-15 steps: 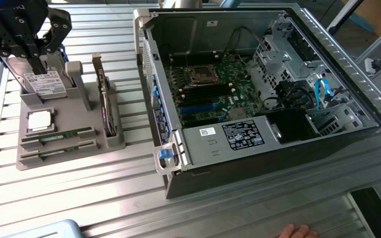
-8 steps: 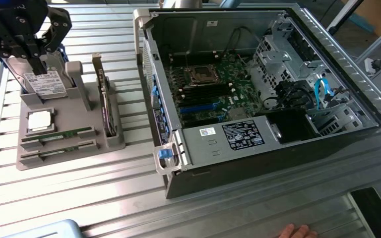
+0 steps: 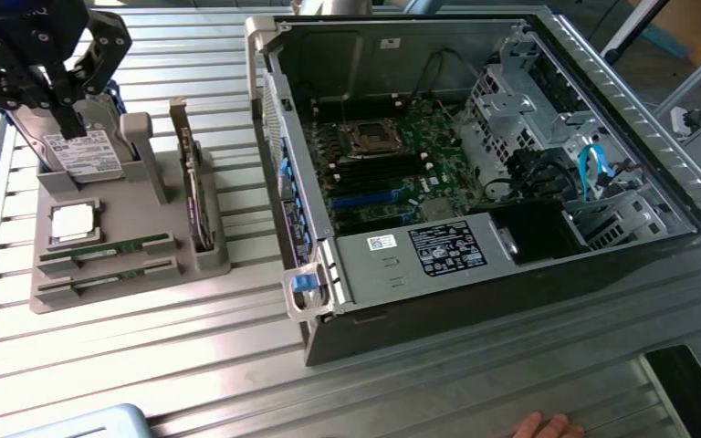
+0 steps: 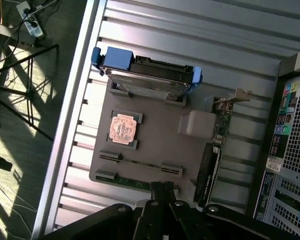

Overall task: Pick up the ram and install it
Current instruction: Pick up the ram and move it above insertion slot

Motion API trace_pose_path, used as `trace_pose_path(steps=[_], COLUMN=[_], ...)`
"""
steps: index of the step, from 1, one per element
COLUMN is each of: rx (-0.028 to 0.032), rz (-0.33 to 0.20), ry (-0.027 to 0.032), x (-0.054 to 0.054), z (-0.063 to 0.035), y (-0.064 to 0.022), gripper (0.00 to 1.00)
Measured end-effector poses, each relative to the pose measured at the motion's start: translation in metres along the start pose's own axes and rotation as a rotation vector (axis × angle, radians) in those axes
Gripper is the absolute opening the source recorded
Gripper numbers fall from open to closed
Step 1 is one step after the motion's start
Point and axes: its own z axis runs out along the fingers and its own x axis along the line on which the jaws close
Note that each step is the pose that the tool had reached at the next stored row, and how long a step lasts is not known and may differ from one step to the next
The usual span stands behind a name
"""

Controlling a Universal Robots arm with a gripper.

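Fingertips of a person (image 3: 546, 425) rest at the near edge of the slatted metal tabletop (image 3: 204, 365). Just beyond, at the exterior view's left, a gray holder (image 3: 204, 260) keeps the nearer ram stick (image 3: 105, 284) and the second ram stick (image 3: 113, 248) on edge in its front slots. Behind them sit a CPU (image 3: 73, 222), an upright hard drive (image 3: 83, 155) and an expansion card (image 3: 193, 192). Above the ram side of the holder hangs the gripper (image 3: 73, 123), jaws pressed together, holding nothing. An open computer case (image 3: 448, 301) stands at the exterior view's right.
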Motion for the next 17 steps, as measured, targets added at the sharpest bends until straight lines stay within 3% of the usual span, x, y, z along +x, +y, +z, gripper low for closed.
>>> trace_pose_path(steps=[17], rx=[0.0053], rz=[-0.230], ry=[0.0064], x=[0.0001], z=[0.0000], y=[-0.0005], gripper=[0.11])
